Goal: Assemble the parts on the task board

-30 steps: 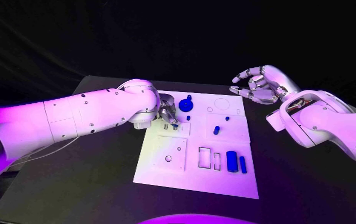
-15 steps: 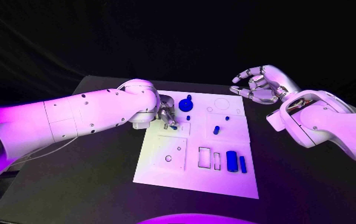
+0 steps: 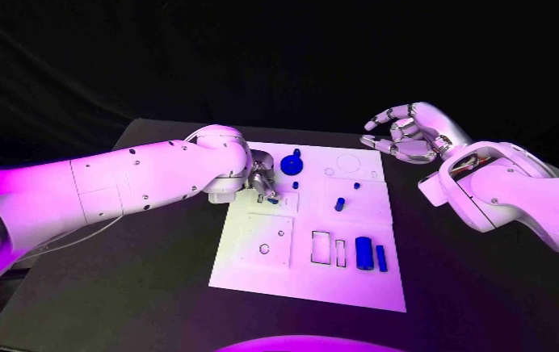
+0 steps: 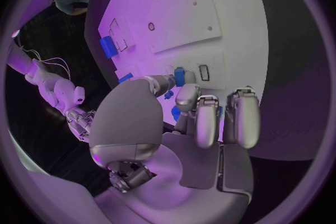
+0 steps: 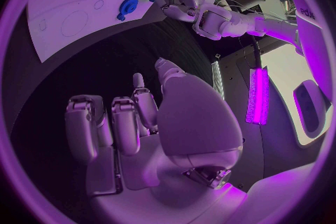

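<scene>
The white task board (image 3: 350,287) lies in the middle of the black table. My left hand (image 3: 261,182) hovers low over the board's far left part, and thumb and a finger pinch a small blue part (image 4: 179,75) beside a narrow slot (image 4: 204,71). That same part (image 3: 273,199) shows at the fingertips in the head view. My right hand (image 3: 403,136) hangs in the air past the board's far right corner, fingers loosely bent and holding nothing. A round blue toothed part (image 3: 292,164) sits just right of the left hand.
Two small blue pegs (image 3: 295,184) (image 3: 339,204) stand mid-board. A blue cylinder (image 3: 363,253) and a thin blue bar (image 3: 381,258) lie at the near right, beside two vacant rectangular slots (image 3: 321,247). A square panel with a hole (image 3: 264,249) is at the near left.
The left hand's fingers have shifted very slightly over the small slots, still pinching the part. The right hand has stayed in place.
</scene>
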{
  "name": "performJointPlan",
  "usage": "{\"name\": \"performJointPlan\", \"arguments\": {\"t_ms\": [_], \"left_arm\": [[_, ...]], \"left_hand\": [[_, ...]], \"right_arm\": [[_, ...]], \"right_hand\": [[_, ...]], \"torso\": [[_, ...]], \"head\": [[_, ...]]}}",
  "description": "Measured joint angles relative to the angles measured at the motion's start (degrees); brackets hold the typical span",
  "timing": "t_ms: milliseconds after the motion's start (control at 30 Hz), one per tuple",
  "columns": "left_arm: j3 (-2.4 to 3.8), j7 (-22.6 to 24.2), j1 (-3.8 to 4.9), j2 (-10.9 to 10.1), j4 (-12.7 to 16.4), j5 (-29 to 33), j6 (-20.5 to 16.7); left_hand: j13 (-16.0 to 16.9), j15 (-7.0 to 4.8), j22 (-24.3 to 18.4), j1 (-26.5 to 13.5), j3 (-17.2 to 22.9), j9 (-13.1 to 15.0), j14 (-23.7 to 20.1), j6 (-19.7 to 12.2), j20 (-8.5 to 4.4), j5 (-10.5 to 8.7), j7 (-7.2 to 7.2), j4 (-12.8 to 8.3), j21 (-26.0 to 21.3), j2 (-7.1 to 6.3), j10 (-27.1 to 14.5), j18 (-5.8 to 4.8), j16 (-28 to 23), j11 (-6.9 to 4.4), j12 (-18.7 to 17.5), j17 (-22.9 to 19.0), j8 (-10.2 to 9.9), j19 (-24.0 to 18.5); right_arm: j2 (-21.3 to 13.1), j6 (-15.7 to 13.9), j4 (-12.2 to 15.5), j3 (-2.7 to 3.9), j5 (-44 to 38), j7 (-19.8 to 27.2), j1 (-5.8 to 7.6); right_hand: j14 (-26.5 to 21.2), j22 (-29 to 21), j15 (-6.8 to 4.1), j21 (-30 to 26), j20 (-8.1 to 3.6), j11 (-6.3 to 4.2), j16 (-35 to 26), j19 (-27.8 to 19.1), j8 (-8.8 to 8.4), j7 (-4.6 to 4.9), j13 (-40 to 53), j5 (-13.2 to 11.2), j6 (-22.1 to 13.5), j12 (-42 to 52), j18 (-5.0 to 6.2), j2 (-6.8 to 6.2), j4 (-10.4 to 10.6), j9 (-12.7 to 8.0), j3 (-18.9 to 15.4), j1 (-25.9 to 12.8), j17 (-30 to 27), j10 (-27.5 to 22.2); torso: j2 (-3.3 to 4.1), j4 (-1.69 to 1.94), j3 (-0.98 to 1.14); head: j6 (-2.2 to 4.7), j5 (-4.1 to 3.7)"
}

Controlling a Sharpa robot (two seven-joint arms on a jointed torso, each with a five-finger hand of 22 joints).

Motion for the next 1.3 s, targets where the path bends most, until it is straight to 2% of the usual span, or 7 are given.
{"name": "performJointPlan", "arguments": {"t_ms": [300,400,433,467,600,733,1300], "left_arm": [[-0.02,-0.08,-0.05,0.08,-0.05,0.01,0.02],[-0.04,-0.13,-0.07,0.1,-0.12,0.05,0.1],[-0.04,-0.15,-0.07,0.11,-0.14,0.06,0.13],[-0.04,-0.16,-0.08,0.13,-0.15,0.09,0.17],[-0.04,-0.24,-0.08,0.27,-0.32,0.15,0.24],[-0.06,-0.37,-0.09,0.62,-0.8,0.2,0.26],[0.03,-0.73,-0.27,1.44,-1.91,0.47,0.22]], "left_hand": [[0.32,0.0,0.04,-1.0,0.16,0.49,0.0,0.06,0.0,0.0,-0.04,0.15,0.0,0.36,0.31,0.0,0.23,-0.31,0.24,0.0,0.49,0.0],[0.4,-0.33,0.05,-2.22,0.16,0.56,-0.08,0.63,-0.21,-0.22,-0.61,0.15,0.0,0.31,0.51,0.01,0.23,-0.51,0.24,-0.01,0.76,0.21],[0.4,-0.41,0.04,-2.49,0.46,0.71,0.0,0.64,-0.21,-0.22,-0.61,-0.16,0.0,0.06,0.51,0.01,0.23,-0.51,0.23,-0.01,0.79,0.21],[0.48,-0.42,0.05,-3.36,3.83,0.71,0.0,0.64,-0.21,-0.43,-0.61,-3.52,0.0,-0.03,0.51,0.01,0.23,-0.51,0.23,-0.01,0.78,0.21],[0.89,-0.41,0.04,-5.4,3.85,0.71,0.0,0.87,-0.42,-0.51,-0.43,-3.54,0.28,-0.23,0.82,0.01,0.51,-0.82,0.71,-0.01,0.83,0.57],[1.2,-0.74,0.04,-7.64,4.59,0.88,-0.08,2.18,-0.21,-0.5,-1.13,-4.29,0.4,-0.21,0.93,0.0,0.61,-0.93,1.05,-0.01,1.02,0.85],[1.44,-0.83,0.03,-9.65,3.2,0.69,0.01,3.39,-0.41,-0.5,-1.75,-2.9,0.4,-0.47,1.13,0.0,0.61,-1.13,1.05,-0.02,1.22,1.04]], "right_arm": [[0.04,0.0,-0.01,0.0,0.0,0.01,-0.02],[0.05,0.0,-0.02,0.0,0.0,0.02,-0.03],[0.05,0.0,-0.02,0.0,0.0,0.03,-0.04],[0.05,0.0,-0.02,0.0,0.0,0.03,-0.05],[0.05,0.0,-0.02,0.0,0.01,0.04,-0.06],[0.05,-0.01,-0.02,0.0,0.02,0.05,-0.06],[0.01,-0.01,-0.04,0.0,0.05,0.09,-0.12]], "right_hand": [[0.0,-0.01,0.0,0.0,0.0,0.0,0.0,0.0,0.0,0.0,0.0,0.0,0.0,0.0,0.0,0.0,0.0,0.0,0.0,0.0,-0.01,0.0],[0.0,-0.01,0.0,0.0,0.0,0.0,0.0,0.0,0.0,0.0,0.0,0.0,0.0,0.0,0.0,0.0,0.05,-0.01,0.05,-0.02,-0.01,0.0],[0.0,-0.01,0.0,0.0,0.0,0.0,0.0,0.0,0.0,0.0,0.0,0.0,0.0,0.0,0.0,0.0,0.15,-0.01,0.15,-0.24,-0.01,0.0],[0.0,-0.01,0.0,0.0,0.0,0.0,0.0,0.0,0.0,0.0,0.0,0.0,0.0,0.0,0.0,0.0,0.16,-0.01,0.16,-0.46,-0.01,0.0],[0.0,-0.01,0.0,0.0,0.0,0.0,0.0,0.0,0.0,0.0,0.0,0.0,0.0,0.0,0.0,0.05,0.16,-0.01,0.16,-0.51,-0.01,0.0],[0.0,-0.02,0.0,0.0,0.0,0.0,0.0,0.0,0.0,0.0,0.0,0.0,0.0,0.0,0.0,0.09,0.16,-0.01,0.16,-0.54,-0.01,0.0],[0.0,-0.03,0.0,0.01,0.0,0.0,-0.22,0.0,0.0,0.0,0.0,0.0,0.0,0.0,0.0,0.07,0.16,-0.02,0.16,-0.53,0.03,0.0]], "torso": [[0.01,0.02,0.02],[0.01,0.01,0.03],[0.01,0.01,0.03],[0.01,0.0,0.03],[0.0,-0.01,0.03],[0.0,-0.03,0.03],[0.04,-0.02,0.03]], "head": [[0.0,0.03],[0.0,0.07],[0.0,0.07],[-0.01,0.08],[-0.04,0.08],[-0.05,0.08],[-0.26,-0.13]]}}
